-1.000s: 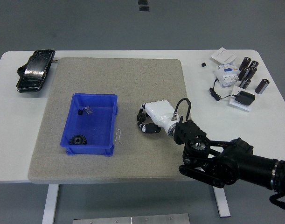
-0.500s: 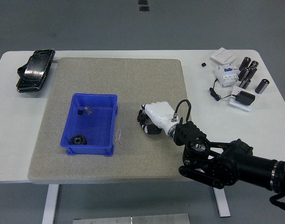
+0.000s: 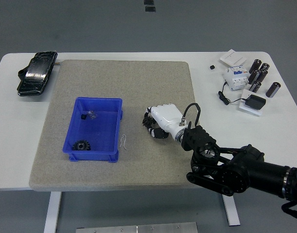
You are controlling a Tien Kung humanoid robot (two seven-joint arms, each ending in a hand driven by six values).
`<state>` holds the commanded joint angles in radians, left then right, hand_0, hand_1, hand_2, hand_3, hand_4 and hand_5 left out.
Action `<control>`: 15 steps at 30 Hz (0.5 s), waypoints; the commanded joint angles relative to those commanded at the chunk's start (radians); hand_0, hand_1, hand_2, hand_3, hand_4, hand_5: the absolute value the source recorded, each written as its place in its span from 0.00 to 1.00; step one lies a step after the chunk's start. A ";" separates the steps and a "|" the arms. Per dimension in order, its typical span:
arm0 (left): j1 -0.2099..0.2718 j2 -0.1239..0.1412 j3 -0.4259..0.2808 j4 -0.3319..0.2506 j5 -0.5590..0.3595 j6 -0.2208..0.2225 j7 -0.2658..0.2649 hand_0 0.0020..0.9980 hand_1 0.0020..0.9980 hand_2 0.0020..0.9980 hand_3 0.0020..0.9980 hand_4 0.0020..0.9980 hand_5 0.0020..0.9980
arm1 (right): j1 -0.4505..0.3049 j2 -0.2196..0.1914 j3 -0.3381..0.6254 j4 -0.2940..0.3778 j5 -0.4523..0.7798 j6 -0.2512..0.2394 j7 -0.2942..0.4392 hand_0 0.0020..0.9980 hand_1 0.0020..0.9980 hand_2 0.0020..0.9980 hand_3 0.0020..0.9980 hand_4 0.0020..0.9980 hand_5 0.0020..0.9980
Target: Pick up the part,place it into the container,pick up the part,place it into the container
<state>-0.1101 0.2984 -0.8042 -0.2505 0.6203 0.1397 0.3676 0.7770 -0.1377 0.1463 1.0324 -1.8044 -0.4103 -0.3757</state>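
Part (image 3: 151, 127), dark, likely stiff, small metal, sits under the right robot hand (image 3: 158, 122), whose curled fingers seem to grip it; pinch its rim

The right arm (image 3: 235, 167) comes in from the lower right of the frame, its black forearm angled up and left toward the centre; the white right hand (image 3: 160, 121) faces palm down with fingers curled under
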 joint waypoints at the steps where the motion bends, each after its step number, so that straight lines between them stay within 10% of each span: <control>1: 0.000 0.000 0.000 0.000 0.001 0.000 0.000 0.68 0.64 0.60 0.59 0.65 0.31 | 0.000 0.000 0.001 0.001 0.000 -0.001 0.000 0.28 0.42 0.44 0.58 0.54 0.08; 15: 0.001 -0.001 -0.004 -0.002 0.002 0.004 0.002 0.68 0.64 0.60 0.59 0.66 0.32 | 0.007 -0.007 0.043 0.083 -0.039 -0.019 -0.014 0.28 0.42 0.44 0.57 0.52 0.08</control>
<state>-0.1096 0.2970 -0.8084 -0.2521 0.6223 0.1440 0.3695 0.7840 -0.1445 0.1895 1.1152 -1.8430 -0.4291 -0.3892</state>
